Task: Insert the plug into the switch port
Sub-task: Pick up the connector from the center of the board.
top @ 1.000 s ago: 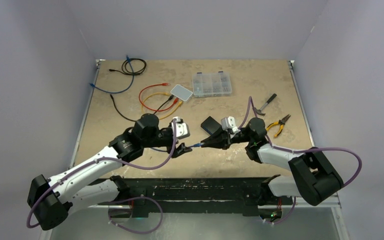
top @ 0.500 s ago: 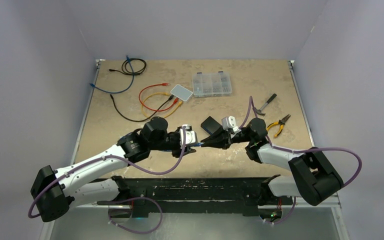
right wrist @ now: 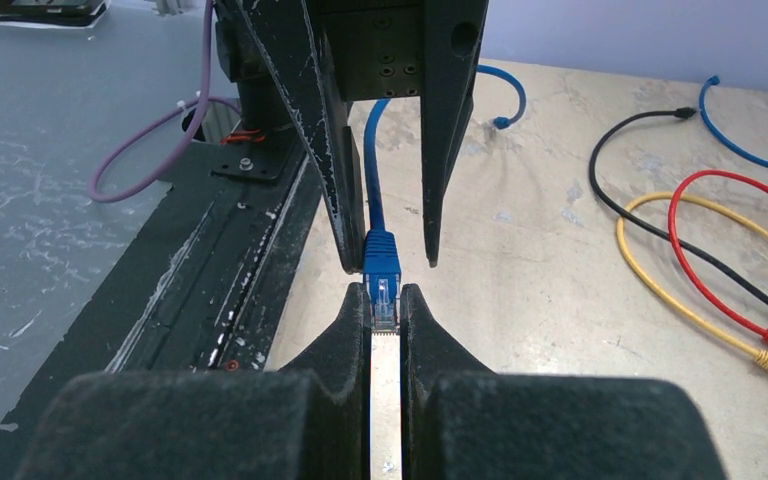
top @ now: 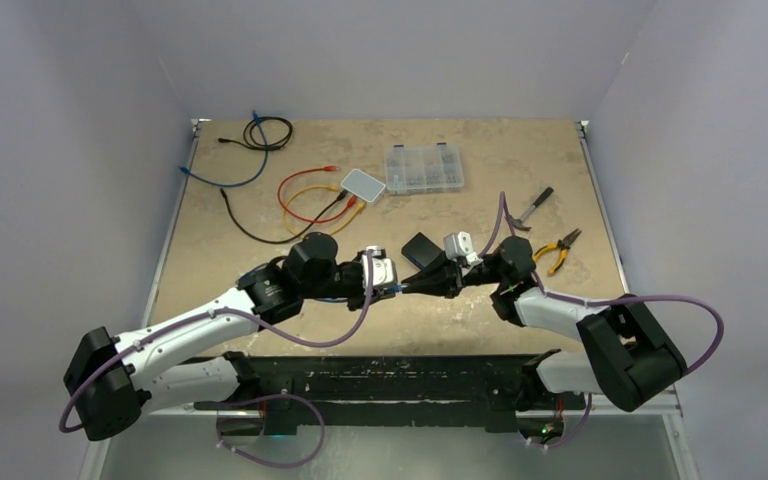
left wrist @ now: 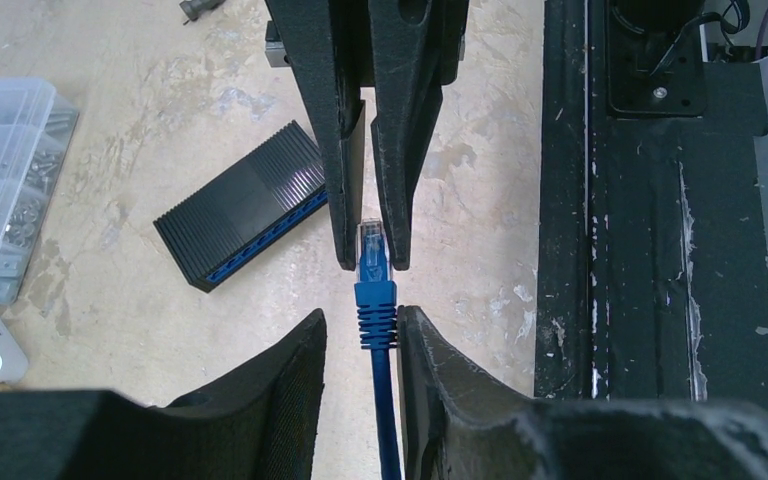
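Note:
The blue plug (left wrist: 373, 262) hangs in the air between the two arms, its cable running back under my left wrist. My right gripper (right wrist: 386, 297) is shut on the plug's clear tip (right wrist: 384, 292). My left gripper (left wrist: 360, 320) straddles the ribbed boot (left wrist: 377, 322). Its right finger (left wrist: 422, 345) touches the boot, and a gap shows on the left side, so it is open. From above, both grippers meet nose to nose at the plug (top: 397, 288). The black switch (top: 420, 247) lies flat on the table just behind them, its blue ports (left wrist: 260, 243) facing the front.
A white box (top: 364, 183) with red, yellow and black cables (top: 305, 195) lies at the back, beside a clear parts organiser (top: 422, 168). Pliers (top: 558, 248) and a hammer (top: 530, 210) lie to the right. A black rail (top: 390, 372) runs along the near edge.
My left arm has moved slightly closer to the right gripper, and its jaws have narrowed around the plug's boot. The right arm has stayed still, holding the plug.

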{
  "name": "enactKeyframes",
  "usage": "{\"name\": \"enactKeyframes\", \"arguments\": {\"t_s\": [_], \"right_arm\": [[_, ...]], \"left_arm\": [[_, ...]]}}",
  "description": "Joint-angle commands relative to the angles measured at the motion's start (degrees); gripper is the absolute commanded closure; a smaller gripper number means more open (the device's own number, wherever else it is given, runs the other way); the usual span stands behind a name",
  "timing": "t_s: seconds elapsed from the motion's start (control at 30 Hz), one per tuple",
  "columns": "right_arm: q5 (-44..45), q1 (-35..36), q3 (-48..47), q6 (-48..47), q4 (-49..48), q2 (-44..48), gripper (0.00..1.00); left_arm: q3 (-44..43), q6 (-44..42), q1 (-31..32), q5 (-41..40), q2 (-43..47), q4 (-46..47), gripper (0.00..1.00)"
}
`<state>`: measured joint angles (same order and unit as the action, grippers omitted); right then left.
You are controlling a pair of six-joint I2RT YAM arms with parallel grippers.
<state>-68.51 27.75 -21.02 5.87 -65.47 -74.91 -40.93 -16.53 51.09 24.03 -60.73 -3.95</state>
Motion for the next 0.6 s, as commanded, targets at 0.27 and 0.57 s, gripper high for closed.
{"name": "enactKeyframes", "arguments": {"t_s": [0.27,0.57], "right_arm": [[0.7,0.2,-0.6,0.9,-3.3,0.3,1.00],[8.3,0.0,0.0,1.2,0.3,1.4,0.83]], "left_arm": [[-2.0,1.3,0.2,1.0,-1.8,0.7,0.90],[-5.9,8.0,0.1,-7.8,-3.3,-4.2,1.00]]}}
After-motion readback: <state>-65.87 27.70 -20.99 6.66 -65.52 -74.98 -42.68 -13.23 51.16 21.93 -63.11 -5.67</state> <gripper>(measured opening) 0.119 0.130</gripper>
